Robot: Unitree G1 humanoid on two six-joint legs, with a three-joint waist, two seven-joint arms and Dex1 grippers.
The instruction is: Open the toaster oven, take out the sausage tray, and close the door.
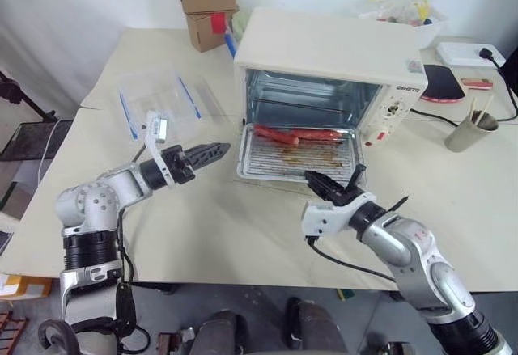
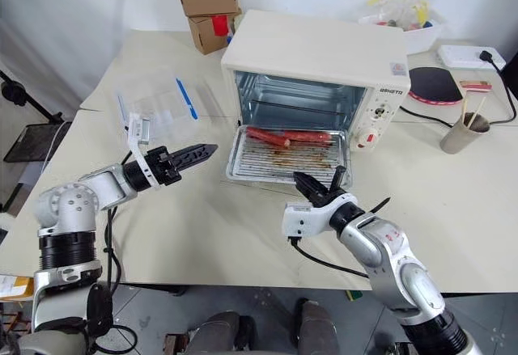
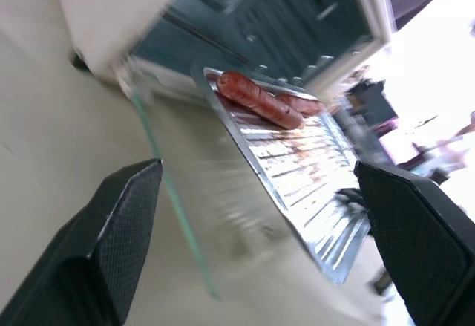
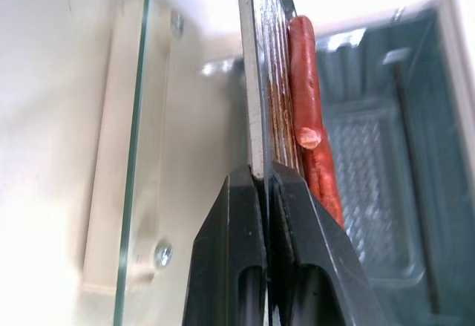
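**A:** Biggest first: where does everything stand?

**Me:** The toaster oven sits at the back of the bench, its door dropped flat in front of the cavity. The sausage tray is drawn partway out, resting over that door, two sausages lying on its rack at the oven end.

**A:** And your pincers?

**Me:** My right pincer is clenched on the tray's near rim; the wrist view has the thin metal edge pinched between my fingers. My left pincer hangs released, jaws wide, off the tray's left side, holding nothing.

**A:** How will the tray handle?

**Me:** I judge it stiff and light, but greasy, so slippery. A one-edge grip could let it tip and roll the sausages. I'd take the left rim too and keep it level.

**A:** Other containers?

**Me:** A clear tub with blue clips, contents unclear, and a paper cup holding sticks.
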